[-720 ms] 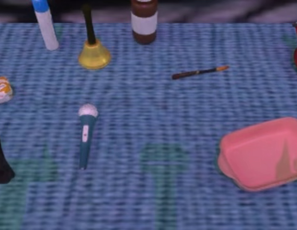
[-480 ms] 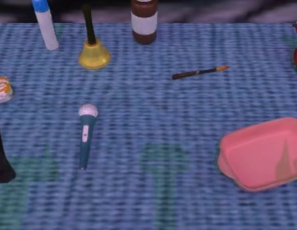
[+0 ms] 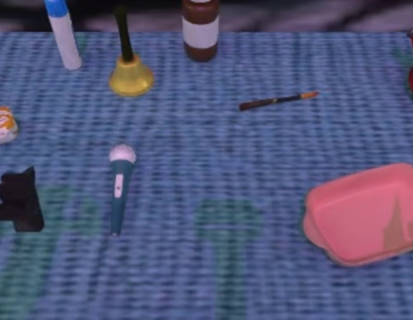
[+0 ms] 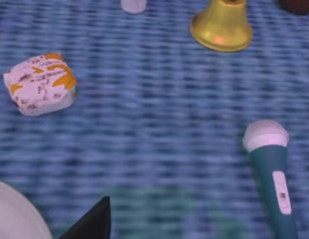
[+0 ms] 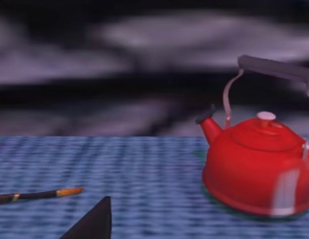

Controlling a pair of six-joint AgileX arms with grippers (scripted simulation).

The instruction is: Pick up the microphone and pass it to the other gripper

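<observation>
The microphone (image 3: 119,189) lies flat on the blue woven cloth left of centre, whitish head toward the back, teal handle toward the front. In the left wrist view the microphone (image 4: 272,172) shows its white switch strip. My left gripper (image 3: 18,200) hovers at the table's left edge, a good way left of the microphone and not touching it. One black fingertip (image 4: 98,222) shows with bare cloth beside its inner face, so the jaws stand open and empty. My right gripper is outside the top view; one fingertip (image 5: 98,221) shows, likewise with nothing beside it.
Along the back stand a white tube with blue cap (image 3: 63,33), a brass bell (image 3: 130,75) and a brown jar (image 3: 200,30). A thin paintbrush (image 3: 278,101) lies right of centre. A pink tray (image 3: 366,213) sits front right, a red kettle (image 5: 259,169) far right, a white-orange block (image 3: 2,124) far left.
My left gripper has come in from the left edge, moving right and a little back toward the microphone. Everything on the cloth has stayed put.
</observation>
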